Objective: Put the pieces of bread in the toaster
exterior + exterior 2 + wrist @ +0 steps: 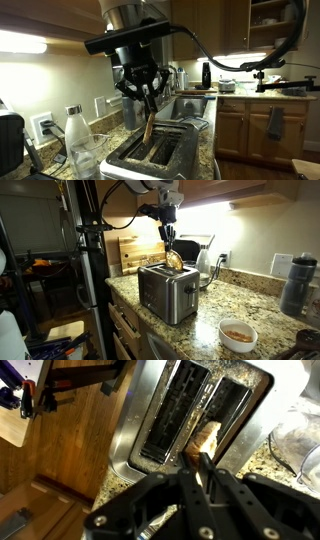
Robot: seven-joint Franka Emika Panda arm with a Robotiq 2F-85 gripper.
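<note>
Presently we list, item by item, what stands on the worktop (255, 308).

1. Pincer (148, 96): clenched on a slice of bread (147, 122), gripped by its upper end. It is directly above the toaster in both exterior views.
2. Slice of bread: tan, thin, hanging slightly tilted from the pincer. Its lower end is partway into a slot at the toaster's top. In the wrist view the slice (207, 435) shows just beyond the pincer (200, 462).
3. Toaster (168, 292): shiny silver, boxy, with two long dark slots on top, standing near the worktop's edge.
4. Bowl (238, 335): white with orange-brown contents, beside the toaster and apart from it.
5. Dark bottle (293, 285): upright, well apart from the toaster.
6. White bottle (75, 130): upright, beside the toaster.
7. Chopping board (135, 252): wooden, leaning upright behind the toaster.
</note>
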